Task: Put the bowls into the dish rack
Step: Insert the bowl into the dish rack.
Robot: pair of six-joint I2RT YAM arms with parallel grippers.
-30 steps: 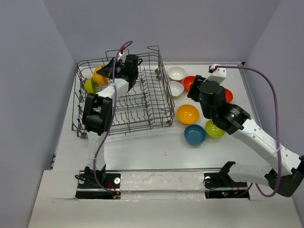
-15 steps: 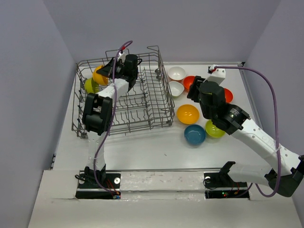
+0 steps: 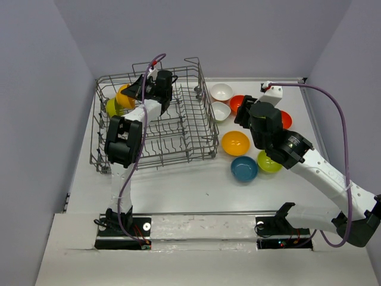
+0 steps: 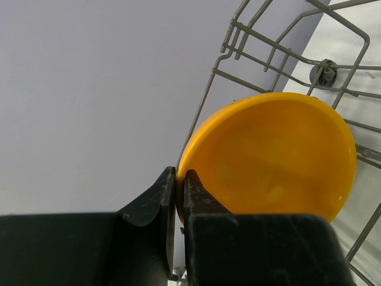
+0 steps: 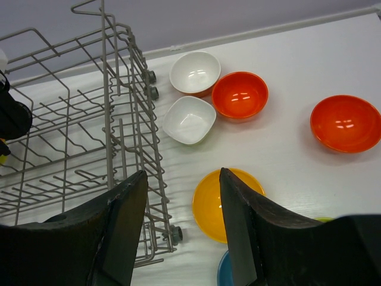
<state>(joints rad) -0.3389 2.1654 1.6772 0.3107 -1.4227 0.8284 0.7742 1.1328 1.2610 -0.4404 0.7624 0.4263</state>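
White table (image 3: 178,190), plain lilac-grey walls (image 3: 250,36) on 3 sides. Rack (image 3: 207,128) sits far-L, its L side near the wall. Bare tabletop in front of it.

L claw (image 4: 180,179) is clenched on the rim of a yellow bowl (image 4: 268,161) at the rack's far-L corner, w/ a green bowl (image 3: 113,107) just beside it.

R claw (image 5: 181,176) hangs released above a second yellow bowl (image 5: 211,205), R of the rack. White bowls (image 5: 194,71) and red bowls (image 5: 240,95) lie loose beyond it.

Dish rack (image 3: 206,119) sits on the left half of the bench (image 3: 190,185). Two bowls (image 3: 114,107) are inside its far-left corner. Seven bowls (image 3: 235,143) lie on the bench right of the rack.
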